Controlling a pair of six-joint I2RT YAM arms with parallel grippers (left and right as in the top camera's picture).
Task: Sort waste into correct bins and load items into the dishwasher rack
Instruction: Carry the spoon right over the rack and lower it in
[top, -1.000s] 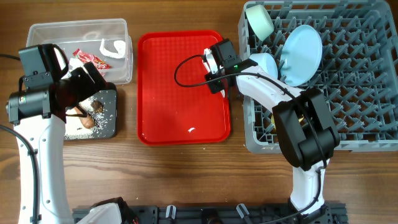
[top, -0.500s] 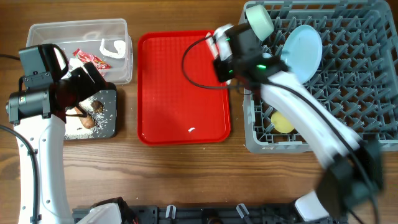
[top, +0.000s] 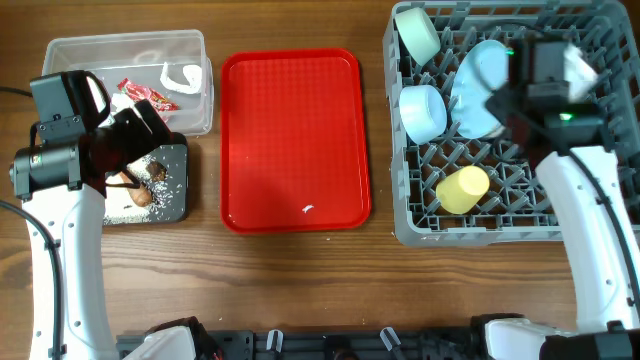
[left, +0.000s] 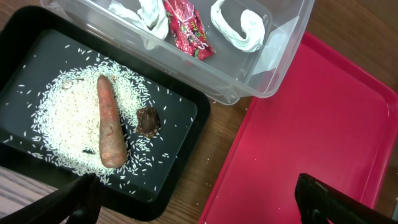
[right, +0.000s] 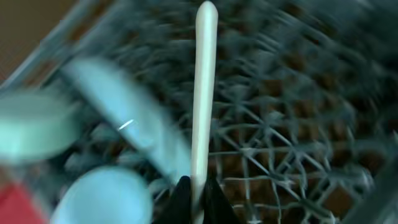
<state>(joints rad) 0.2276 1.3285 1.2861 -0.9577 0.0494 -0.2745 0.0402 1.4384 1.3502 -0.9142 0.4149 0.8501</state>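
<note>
- Grips a white plastic spoon (right: 205, 93) by one end in the right pincer (right: 194, 191), clamped tight on it, above the big square grey plastic dishwasher rack (top: 415, 232).
- Stows in that rack a mint-green bowl (top: 418, 35) at the far left corner, a whitish-blue bowl (top: 422, 112) just nearer, a pale blue round plate (top: 480, 85) tilted up beside both, and a small yellow cup (top: 462, 190) on its side.
- Spreads the left pincer (left: 194, 183) wide apart, empty, above the shallow glossy black tray (left: 186, 107).
- Gathers in the black tray loose white rice (left: 62, 118), with an orange-brown carrot-like stick (left: 109, 130) on it and a small dark brown lump (left: 148, 121) just beside.
- Collects in the clear translucent plastic tub (left: 273, 68) a red printed snack wrapper (left: 188, 31) and white crumpled paper scraps (left: 239, 22).
- Sets the flat red serving tray (left: 311, 124) on the wooden worktop (top: 300, 290) between tub and rack.
</note>
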